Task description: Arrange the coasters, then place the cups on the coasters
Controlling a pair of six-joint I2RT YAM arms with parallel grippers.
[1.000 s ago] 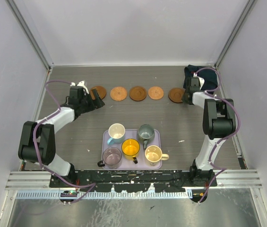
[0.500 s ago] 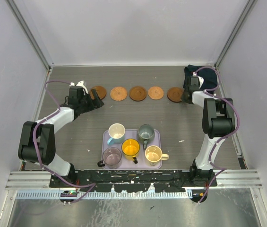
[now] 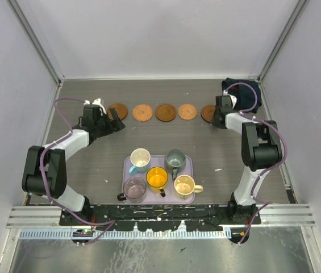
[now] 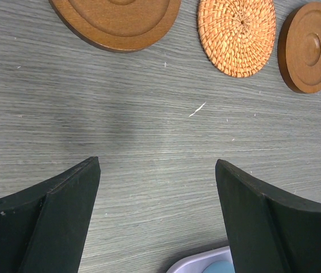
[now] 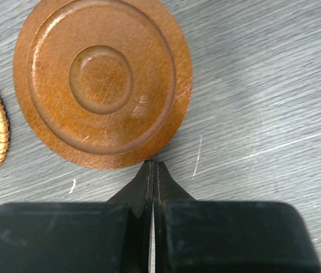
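Observation:
Several round coasters lie in a row at the back: a brown coaster [image 3: 118,110], a woven one [image 3: 142,112], brown [image 3: 166,112], woven [image 3: 187,111] and the rightmost brown coaster [image 3: 208,113]. My right gripper [image 3: 214,117] is shut, its tip [image 5: 153,164] touching the rim of that brown coaster [image 5: 103,79]. My left gripper [image 3: 116,120] stands open and empty [image 4: 157,165] just in front of the leftmost coaster [image 4: 117,17]. Several cups stand on the tray: light blue [image 3: 140,157], grey-green [image 3: 175,158], orange-yellow [image 3: 157,177], purple [image 3: 134,187], cream-yellow [image 3: 184,185].
The lavender tray [image 3: 190,162] sits at the near middle; its corner [image 4: 197,265] shows between my left fingers. A dark blue cloth [image 3: 246,91] lies in the back right corner. Enclosure walls stand close on both sides and behind.
My right gripper has moved left, pushing the rightmost brown coaster a little toward the row. The left arm has not moved.

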